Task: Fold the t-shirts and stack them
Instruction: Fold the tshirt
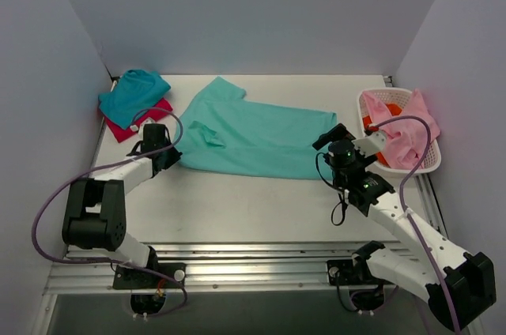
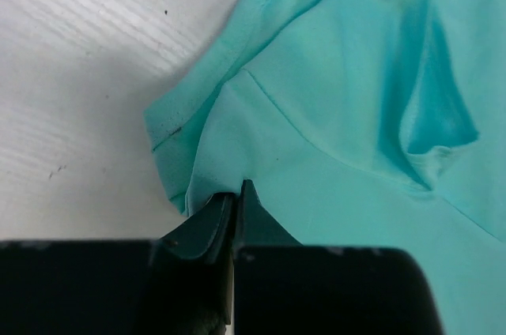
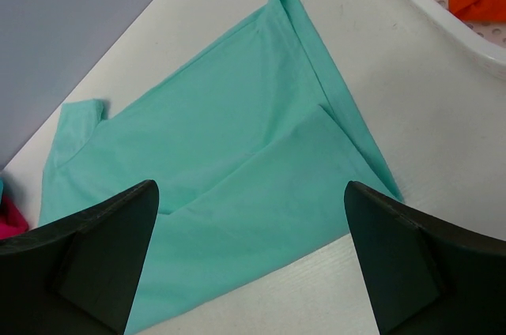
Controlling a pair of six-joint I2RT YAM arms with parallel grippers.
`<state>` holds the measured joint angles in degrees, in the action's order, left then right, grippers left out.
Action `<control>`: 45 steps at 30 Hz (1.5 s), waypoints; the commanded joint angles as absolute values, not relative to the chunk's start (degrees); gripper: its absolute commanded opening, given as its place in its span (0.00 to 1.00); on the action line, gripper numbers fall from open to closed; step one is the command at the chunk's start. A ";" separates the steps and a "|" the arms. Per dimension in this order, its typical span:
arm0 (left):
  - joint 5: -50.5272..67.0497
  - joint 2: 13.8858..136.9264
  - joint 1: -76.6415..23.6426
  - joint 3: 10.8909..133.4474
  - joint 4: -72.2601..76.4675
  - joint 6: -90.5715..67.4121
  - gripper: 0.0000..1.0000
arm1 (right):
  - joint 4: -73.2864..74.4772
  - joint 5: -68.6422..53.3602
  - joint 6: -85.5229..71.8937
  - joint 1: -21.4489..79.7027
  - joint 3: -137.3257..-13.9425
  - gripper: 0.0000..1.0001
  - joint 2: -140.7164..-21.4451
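– While the left gripper (image 2: 237,193) is pinched on the left edge of the mint-green t-shirt (image 1: 253,133), what goes down for item one?

– Item 1: mint-green t-shirt. Location: middle of the table (image 1: 237,201), spread flat, one flap lying over the body. Held at the left edge only, jaws closed with a fold of hem between the tips.

– Item 2, right gripper (image 1: 338,144)?

– Fingers wide apart, nothing in them. Position: above the shirt's right end, with the white lattice basket (image 1: 362,106) just beyond.

– Handling note for the fold?

– Judgement only. Cloth thin and limp, so a pull from one pinch would likely drag and bunch it. The right gripper should take the matching edge at the right end, catching every layer, before any lift. Raise both ends level, carry them low across, lay edge to edge, and release once flat. One pucker (image 2: 431,129) stands up near the left grip and wants tension to draw it out.

– Destination?

– Item 3: teal t-shirt (image 1: 133,92), lying on item 4, magenta-red t-shirt (image 1: 120,128), far left corner. Probable stack site.
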<state>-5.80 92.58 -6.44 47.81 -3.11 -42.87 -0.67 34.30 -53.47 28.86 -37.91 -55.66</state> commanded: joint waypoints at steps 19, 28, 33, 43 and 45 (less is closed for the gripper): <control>-4.83 49.66 -10.64 37.09 -20.40 -42.72 0.90 | 4.31 35.95 -53.62 28.74 -37.71 1.00 -50.10; -7.74 73.79 -8.27 53.04 -5.28 -34.90 0.90 | -13.34 29.82 -44.22 26.64 -41.81 1.00 -61.85; 1.22 99.60 -6.42 72.56 -1.49 -29.45 0.89 | -17.56 21.19 -43.50 23.55 -48.43 1.00 -75.49; 9.23 140.52 -0.79 124.42 -14.75 -23.64 0.86 | -29.96 14.68 -44.12 22.41 -43.42 1.00 -82.44; 6.86 147.00 -0.26 133.71 -19.48 -25.66 0.86 | -32.94 13.98 -43.95 22.41 -42.20 1.00 -83.58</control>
<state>6.42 141.62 -2.07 122.08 -10.74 -25.85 -25.96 16.36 -44.84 22.79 -43.66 -82.46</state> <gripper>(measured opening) 0.866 0.995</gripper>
